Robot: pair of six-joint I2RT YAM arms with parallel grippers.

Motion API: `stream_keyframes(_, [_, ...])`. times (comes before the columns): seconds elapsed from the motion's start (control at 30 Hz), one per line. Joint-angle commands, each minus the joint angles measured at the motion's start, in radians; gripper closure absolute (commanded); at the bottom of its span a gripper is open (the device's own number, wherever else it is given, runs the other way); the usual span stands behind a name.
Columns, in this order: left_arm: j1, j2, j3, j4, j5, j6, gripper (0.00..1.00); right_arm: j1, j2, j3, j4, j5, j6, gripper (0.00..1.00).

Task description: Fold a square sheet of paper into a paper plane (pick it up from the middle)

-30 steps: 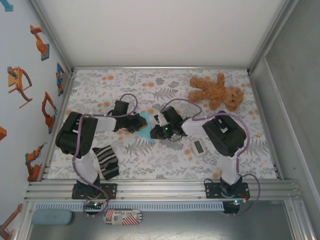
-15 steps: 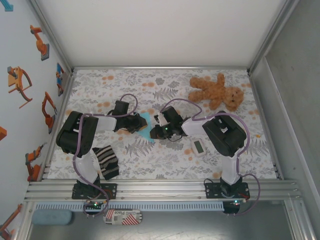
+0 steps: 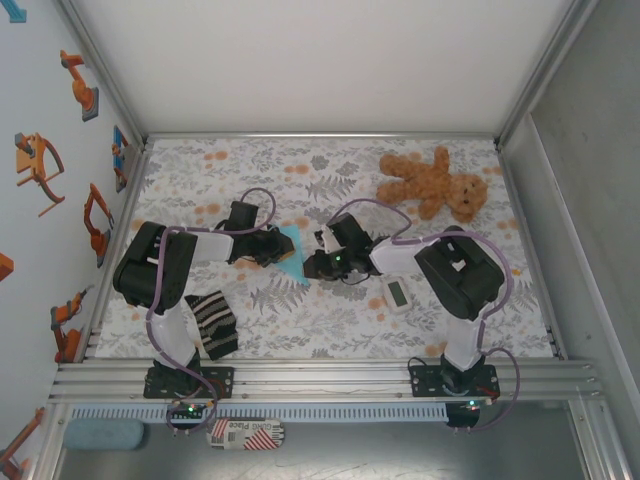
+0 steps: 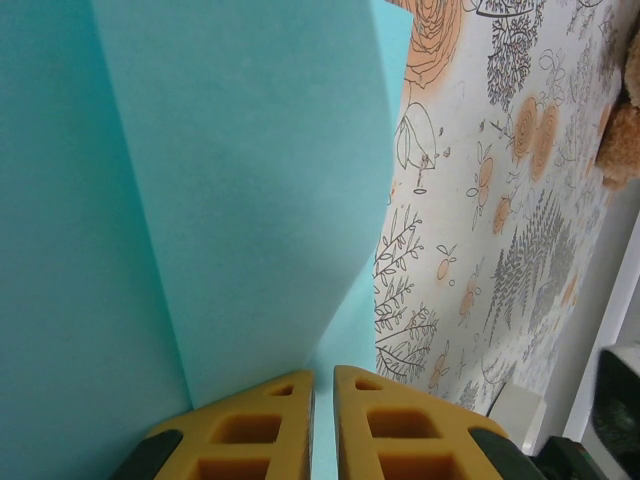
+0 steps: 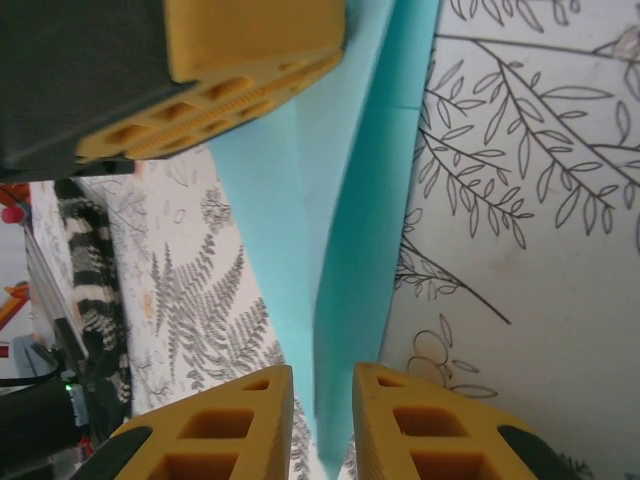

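A floral-printed table (image 3: 330,335), grey ferns and orange blossoms on white, fills a booth with a plain white back wall, a left wall (image 3: 30,250) with orange robot-arm stickers, and an aluminium rail (image 3: 320,382) at the near edge where both arms are bolted. A brown teddy bear (image 3: 432,185) lies at the far right, a black-and-cream striped cloth (image 3: 213,325) sits near the left arm's base, and a small white gadget (image 3: 397,294) rests beside the right arm. The light-blue sheet of paper (image 3: 292,250) is at the middle of the table between the two grippers, partly folded, with creases running along it in the left wrist view. The left gripper (image 3: 272,250) reaches it from the left; its yellow fingers (image 4: 260,425) stand almost together, with the paper showing between them. The right gripper (image 3: 308,265) meets the sheet from the other side; its jaws stand a little apart, with a raised fold of the paper (image 5: 350,200) passing between them and bare table showing beside it in the gap, so nothing is squeezed there.
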Motion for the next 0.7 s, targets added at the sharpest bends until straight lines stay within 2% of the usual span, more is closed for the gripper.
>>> stream_keyframes(0.0, [0.005, 0.015, 0.018, -0.026, 0.012, 0.021, 0.87, -0.005, -0.057, -0.014, 0.003, 0.010, 0.035, 0.78])
stream_keyframes(0.67, [0.006, 0.015, 0.016, -0.025, 0.014, 0.018, 0.87, 0.006, 0.022, 0.014, -0.015, -0.037, 0.040, 0.82])
